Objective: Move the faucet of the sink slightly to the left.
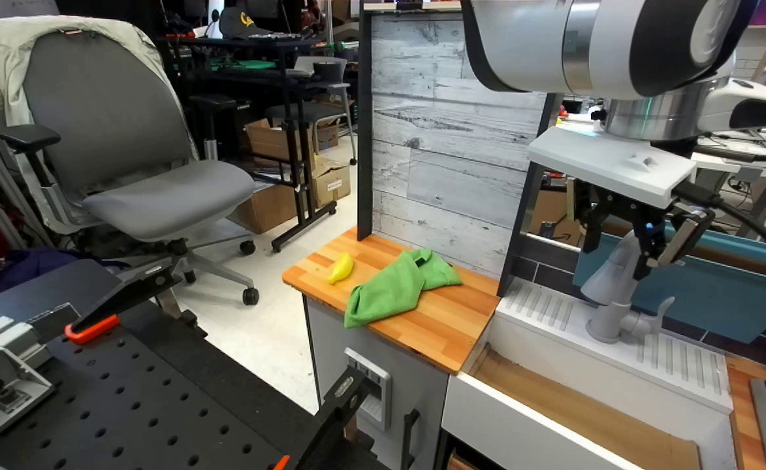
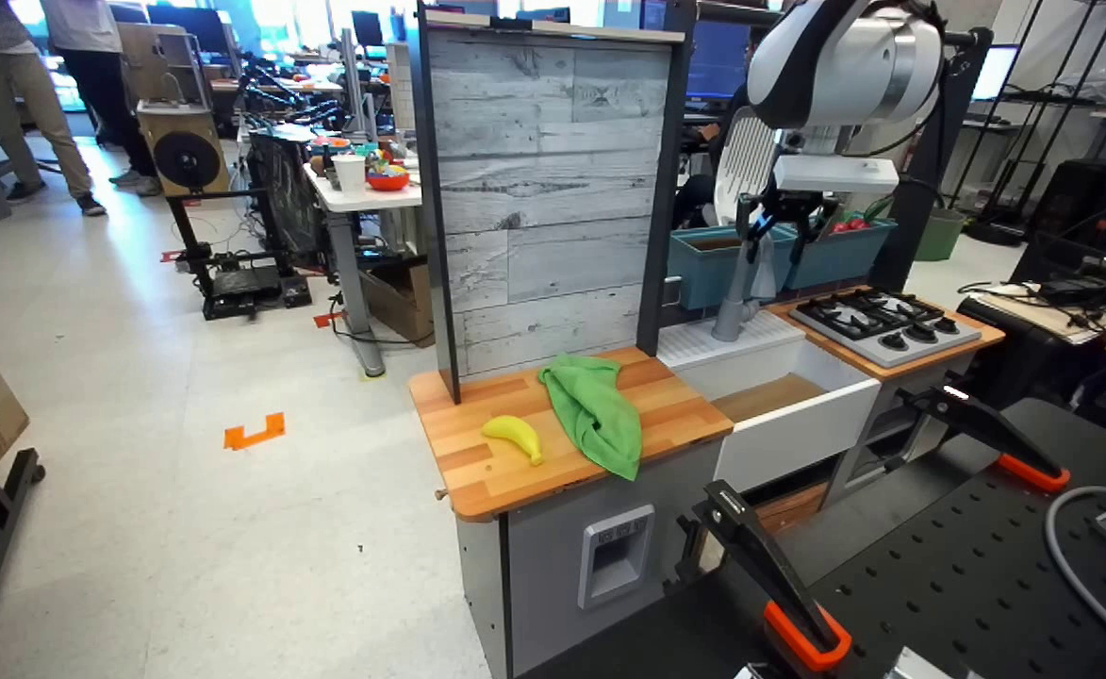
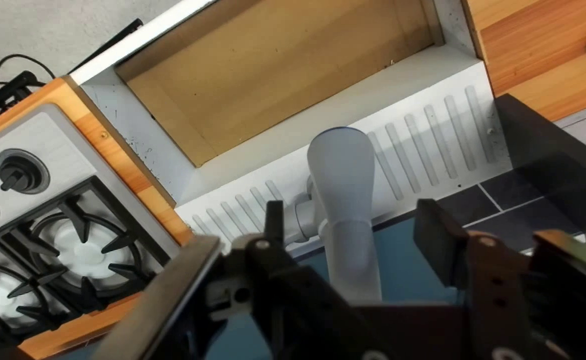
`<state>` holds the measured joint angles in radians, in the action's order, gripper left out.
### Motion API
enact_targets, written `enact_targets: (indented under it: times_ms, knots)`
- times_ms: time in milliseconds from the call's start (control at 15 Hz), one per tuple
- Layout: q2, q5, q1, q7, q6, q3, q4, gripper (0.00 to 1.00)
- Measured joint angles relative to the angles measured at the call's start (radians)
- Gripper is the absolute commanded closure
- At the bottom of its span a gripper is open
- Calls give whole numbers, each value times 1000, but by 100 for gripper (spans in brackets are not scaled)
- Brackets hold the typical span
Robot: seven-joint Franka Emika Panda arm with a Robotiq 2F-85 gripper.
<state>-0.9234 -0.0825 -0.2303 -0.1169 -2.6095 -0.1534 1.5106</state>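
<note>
The light grey arched faucet (image 1: 608,287) stands upright on the ridged back ledge of the white sink (image 1: 533,424). Both also show in an exterior view, the faucet (image 2: 731,306) behind the sink's front wall (image 2: 798,434). My gripper (image 1: 618,256) points down around the faucet's top; it also shows in an exterior view (image 2: 775,256). In the wrist view my gripper (image 3: 350,207) is open, one finger on each side of the faucet (image 3: 343,170), with a visible gap on both sides. The spout mouth points toward the basin. The faucet's upper end is partly hidden by the gripper.
Teal bins (image 1: 716,287) stand close behind the faucet. A stove (image 2: 883,325) lies on one side of the sink. On the other side, a wooden countertop (image 1: 451,333) carries a green cloth (image 1: 389,290) and a yellow banana (image 1: 341,268), with a tall plank panel (image 1: 448,130) behind.
</note>
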Motion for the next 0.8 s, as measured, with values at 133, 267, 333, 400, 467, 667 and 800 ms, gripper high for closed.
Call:
enact_targets:
  times_ms: [133,267,333,400,467,667,800]
  knots:
    - [-24,0,0,0,17,0,-36,78]
    - [-42,0,0,0,36,0,-67,94]
    - [-50,0,0,0,40,0,-80,98]
    - [-55,1,0,0,46,-1,-91,94]
    - [-57,1,0,0,61,-1,-100,94]
    - [-65,1,0,-6,92,-1,-120,94]
    - [-69,0,1,-18,117,-1,-133,94]
